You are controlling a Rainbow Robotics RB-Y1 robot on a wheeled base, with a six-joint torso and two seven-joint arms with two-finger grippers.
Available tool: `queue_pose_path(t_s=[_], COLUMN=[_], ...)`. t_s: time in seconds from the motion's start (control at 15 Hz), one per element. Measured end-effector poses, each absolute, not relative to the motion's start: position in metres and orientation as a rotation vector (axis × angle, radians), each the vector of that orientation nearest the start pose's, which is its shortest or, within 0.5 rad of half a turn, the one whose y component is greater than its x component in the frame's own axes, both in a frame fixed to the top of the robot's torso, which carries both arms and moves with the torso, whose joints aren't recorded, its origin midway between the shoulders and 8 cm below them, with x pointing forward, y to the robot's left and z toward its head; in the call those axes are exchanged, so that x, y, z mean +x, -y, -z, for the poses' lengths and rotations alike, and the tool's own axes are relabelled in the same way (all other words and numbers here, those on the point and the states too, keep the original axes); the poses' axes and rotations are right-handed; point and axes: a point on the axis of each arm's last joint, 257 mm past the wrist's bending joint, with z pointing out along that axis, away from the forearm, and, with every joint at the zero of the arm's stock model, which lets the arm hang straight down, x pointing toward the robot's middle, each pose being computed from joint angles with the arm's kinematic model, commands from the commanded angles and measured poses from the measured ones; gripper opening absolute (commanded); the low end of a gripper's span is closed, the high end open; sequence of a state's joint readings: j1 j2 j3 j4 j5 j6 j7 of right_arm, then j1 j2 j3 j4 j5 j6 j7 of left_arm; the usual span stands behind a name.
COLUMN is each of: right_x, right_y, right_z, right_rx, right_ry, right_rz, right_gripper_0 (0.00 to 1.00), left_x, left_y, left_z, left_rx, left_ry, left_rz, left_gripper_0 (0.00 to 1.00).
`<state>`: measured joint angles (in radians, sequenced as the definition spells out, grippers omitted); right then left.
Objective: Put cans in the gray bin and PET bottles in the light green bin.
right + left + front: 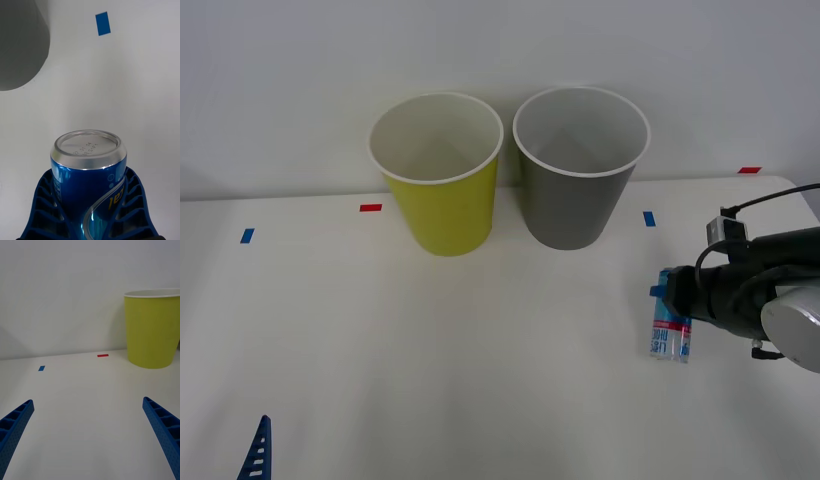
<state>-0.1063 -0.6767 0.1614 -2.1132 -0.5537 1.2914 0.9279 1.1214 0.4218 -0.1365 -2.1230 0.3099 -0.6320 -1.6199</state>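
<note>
Right end effector ribbed fingers clamping glossy cylindrical can, left end effector spread

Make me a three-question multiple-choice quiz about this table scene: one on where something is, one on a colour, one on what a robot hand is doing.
1. Where is the gray bin relative to the light green bin?
A. on its right
B. on its left
C. inside it

2. What colour is the can label?
A. green
B. mainly blue
C. black

3. What is the right hand doing?
A. hanging open
B. resting inside a bin
C. gripping the can

Answers: 1 A, the front view shows gray on the right. 2 B, the right wrist view shows a blue body with a silver top. 3 C, its blue fingers hug both sides of the can.
</note>
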Motion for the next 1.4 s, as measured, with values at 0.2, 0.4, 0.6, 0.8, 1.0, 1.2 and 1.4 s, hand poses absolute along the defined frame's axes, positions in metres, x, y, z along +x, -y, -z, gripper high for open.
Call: queue_pose_path(t_s=[0.2,0.4,0.6,0.8,1.0,1.2,1.4], right_x=[0.446,0.450,0.454,0.456,0.459,0.455,0.448], right_y=[0.254,0.256,0.256,0.257,0.260,0.257,0.249], right_z=[0.220,0.188,0.156,0.121,0.082,0.043,0.017], right_rx=[0.047,-0.035,-0.070,-0.107,-0.125,-0.112,-0.110], right_ry=[-2.349,-2.240,-2.131,-2.014,-1.881,-1.764,-1.694], right_rz=[-0.203,-0.177,-0.162,-0.118,-0.076,-0.066,-0.066], right_gripper_0=[0.06,0.06,0.05,0.05,0.05,0.05,0.04], left_x=[0.217,0.217,0.217,0.217,0.217,0.217,0.217], left_y=[-0.316,-0.316,-0.316,-0.316,-0.316,-0.316,-0.316], left_z=[0.209,0.209,0.209,0.209,0.209,0.209,0.209], left_rx=[0.000,0.000,0.000,0.000,0.000,0.000,0.000], left_ry=[-1.529,-1.529,-1.529,-1.529,-1.529,-1.529,-1.529], left_rz=[-0.076,-0.076,-0.076,-0.076,-0.076,-0.076,-0.076], left_gripper_0=[1.00,1.00,1.00,1.00,1.00,1.00,1.00])
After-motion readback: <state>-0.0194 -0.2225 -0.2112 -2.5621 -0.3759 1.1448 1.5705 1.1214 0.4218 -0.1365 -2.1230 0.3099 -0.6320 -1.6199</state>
